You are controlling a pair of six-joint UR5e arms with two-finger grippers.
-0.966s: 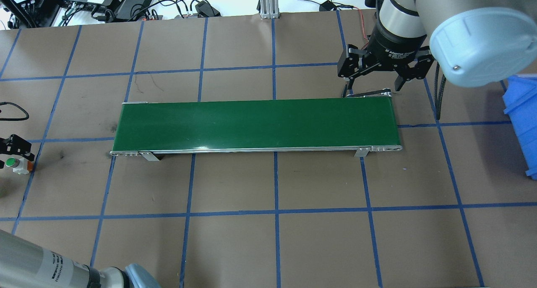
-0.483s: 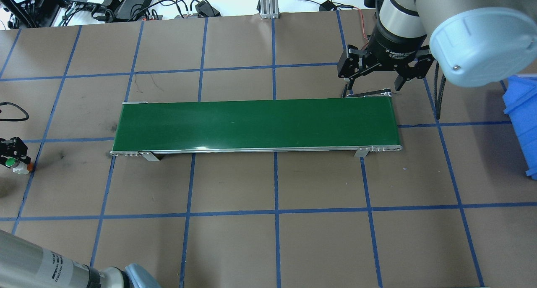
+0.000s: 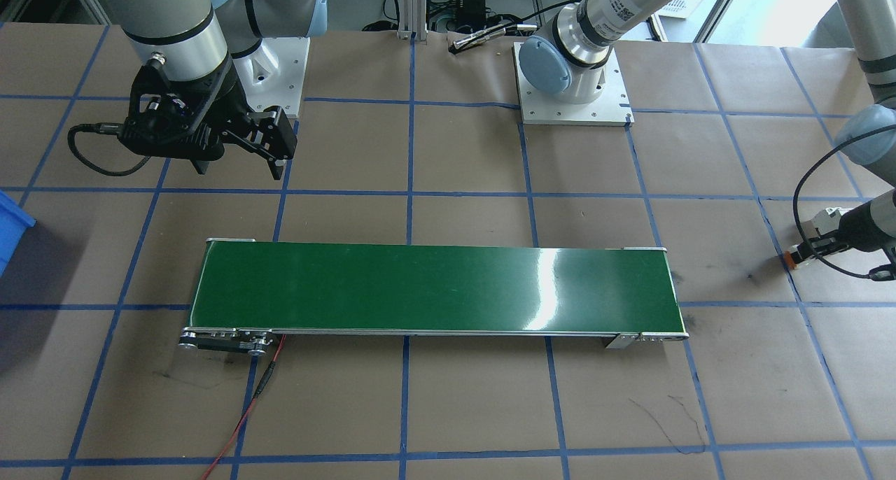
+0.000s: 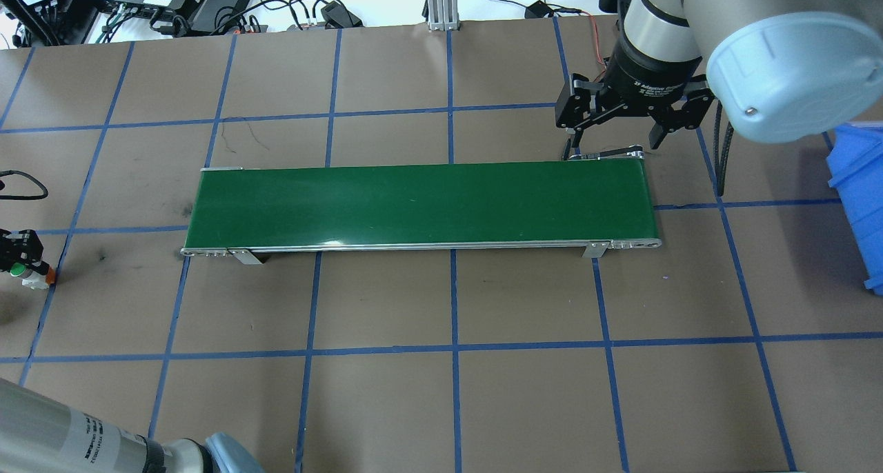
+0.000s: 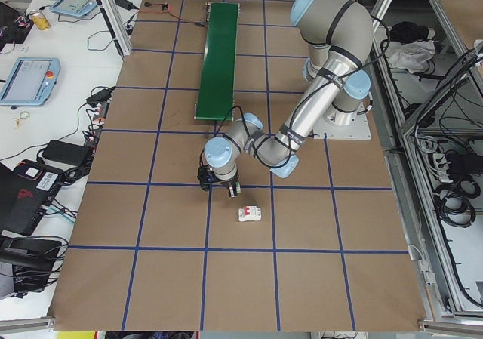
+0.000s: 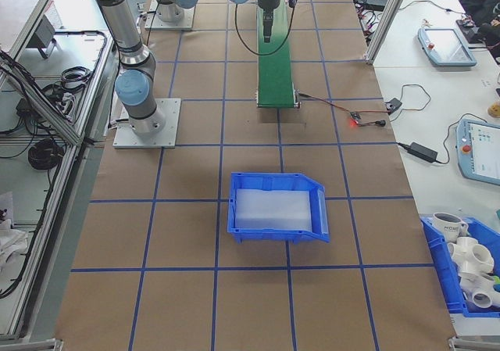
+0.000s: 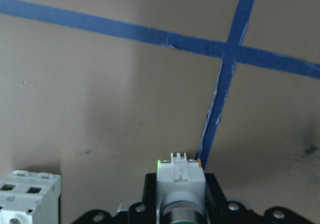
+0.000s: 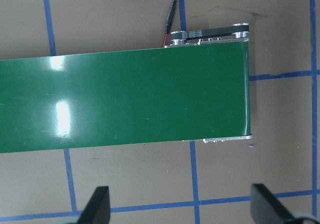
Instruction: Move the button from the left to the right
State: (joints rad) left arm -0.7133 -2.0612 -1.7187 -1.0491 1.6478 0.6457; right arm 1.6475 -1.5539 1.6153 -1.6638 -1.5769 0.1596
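The button point(image 4: 21, 274), green-capped with a white body and orange base, sits on the table at the far left edge of the overhead view. My left gripper point(image 4: 21, 256) is shut on it. In the left wrist view the white body of the button point(image 7: 180, 181) is clamped between the black jaws at the bottom centre. From the front, the orange base of the button point(image 3: 790, 258) pokes out past the left gripper point(image 3: 812, 246). My right gripper point(image 4: 610, 142) hangs open above the conveyor's far right corner, its fingers point(image 8: 99, 204) spread wide and holding nothing.
A long green conveyor belt point(image 4: 421, 204) lies across the middle of the table. A white circuit breaker point(image 7: 27, 196) stands close beside the button, also visible as the breaker point(image 5: 249, 214). A blue bin point(image 4: 859, 197) sits at the right edge. A red wire point(image 3: 252, 396) trails from the conveyor.
My left gripper's fingers have drawn in from half open and closed on the button, shifting slightly left. The right arm has not moved.
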